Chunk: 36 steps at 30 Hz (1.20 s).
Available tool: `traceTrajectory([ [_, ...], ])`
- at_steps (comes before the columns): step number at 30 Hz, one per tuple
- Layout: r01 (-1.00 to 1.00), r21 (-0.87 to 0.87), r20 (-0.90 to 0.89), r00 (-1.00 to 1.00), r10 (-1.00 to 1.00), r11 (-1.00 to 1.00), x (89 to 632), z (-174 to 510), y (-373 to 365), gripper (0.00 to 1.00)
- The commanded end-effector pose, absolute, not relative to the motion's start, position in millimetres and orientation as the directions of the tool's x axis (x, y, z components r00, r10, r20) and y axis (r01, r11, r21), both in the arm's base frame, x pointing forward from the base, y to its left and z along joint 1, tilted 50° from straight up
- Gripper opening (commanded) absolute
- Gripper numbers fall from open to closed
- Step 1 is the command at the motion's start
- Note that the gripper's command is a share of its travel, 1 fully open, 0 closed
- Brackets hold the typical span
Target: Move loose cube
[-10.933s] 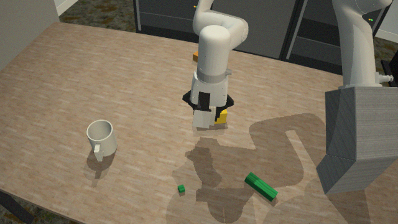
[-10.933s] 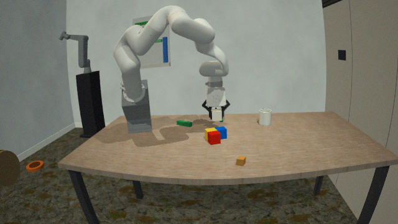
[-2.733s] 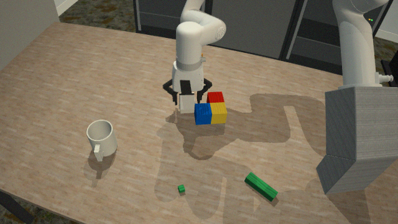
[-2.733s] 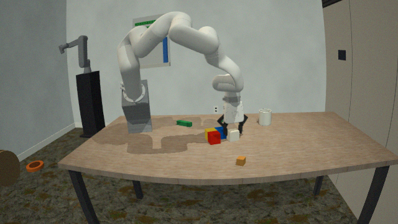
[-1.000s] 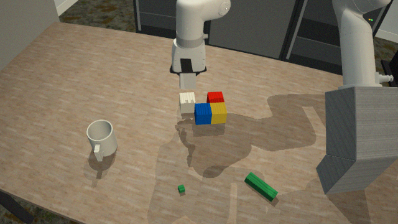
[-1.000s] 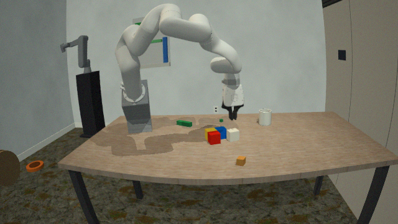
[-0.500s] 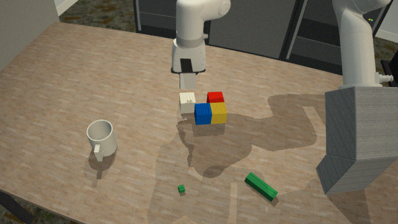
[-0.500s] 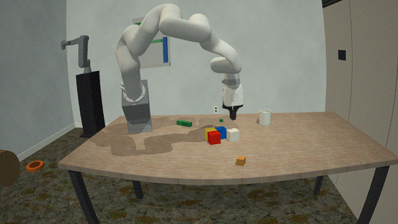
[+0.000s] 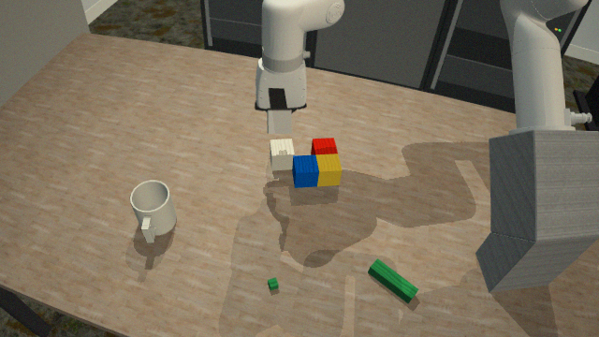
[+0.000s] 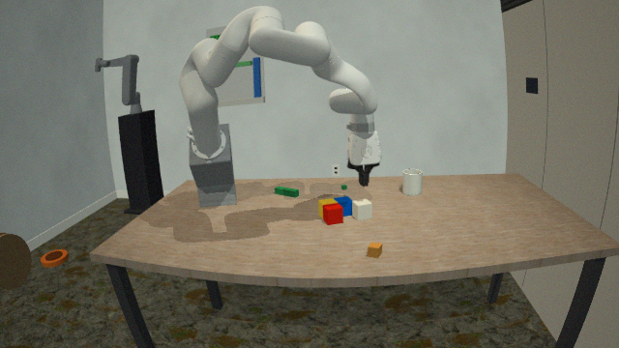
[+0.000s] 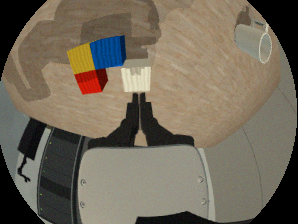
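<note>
The red cube [image 9: 324,146], yellow cube [image 9: 329,169] and blue cube [image 9: 305,170] sit together in an L on the wooden table. The corner behind the blue cube and left of the red cube is open. The loose white cube [image 9: 282,154] lies just left of that corner, close to the blue cube's far left edge and a gap away from the red cube. My gripper [image 9: 279,123] is shut and empty, a little above the table just behind the white cube. In the wrist view the closed fingertips point at the white cube [image 11: 137,78], with the red cube [image 11: 91,82] to its left.
A white mug [image 9: 152,206] stands at the front left. A long green block [image 9: 392,280] and a small green cube [image 9: 272,284] lie near the front edge. A small orange cube [image 10: 374,249] lies on the far side. The grey arm pedestal [image 9: 538,206] is at the right.
</note>
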State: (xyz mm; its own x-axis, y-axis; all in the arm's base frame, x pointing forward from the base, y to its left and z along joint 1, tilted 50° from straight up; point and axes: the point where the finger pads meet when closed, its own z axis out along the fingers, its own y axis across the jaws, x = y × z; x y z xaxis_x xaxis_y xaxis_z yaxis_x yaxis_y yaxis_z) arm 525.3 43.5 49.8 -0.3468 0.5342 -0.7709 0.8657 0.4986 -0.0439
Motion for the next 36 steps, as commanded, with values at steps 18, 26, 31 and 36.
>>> traceTrajectory([
  [18, 0.863, -0.041, -0.769, -0.349, 0.535, 0.503, 566, 48, 70, 0.0],
  [26, 0.863, -0.042, -0.769, -0.349, 0.535, 0.503, 567, 47, 69, 0.0],
  [31, 0.863, -0.042, -0.769, -0.349, 0.535, 0.503, 569, 43, 65, 0.0],
  [36, 0.863, -0.042, -0.769, -0.349, 0.535, 0.503, 573, 37, 59, 0.0],
])
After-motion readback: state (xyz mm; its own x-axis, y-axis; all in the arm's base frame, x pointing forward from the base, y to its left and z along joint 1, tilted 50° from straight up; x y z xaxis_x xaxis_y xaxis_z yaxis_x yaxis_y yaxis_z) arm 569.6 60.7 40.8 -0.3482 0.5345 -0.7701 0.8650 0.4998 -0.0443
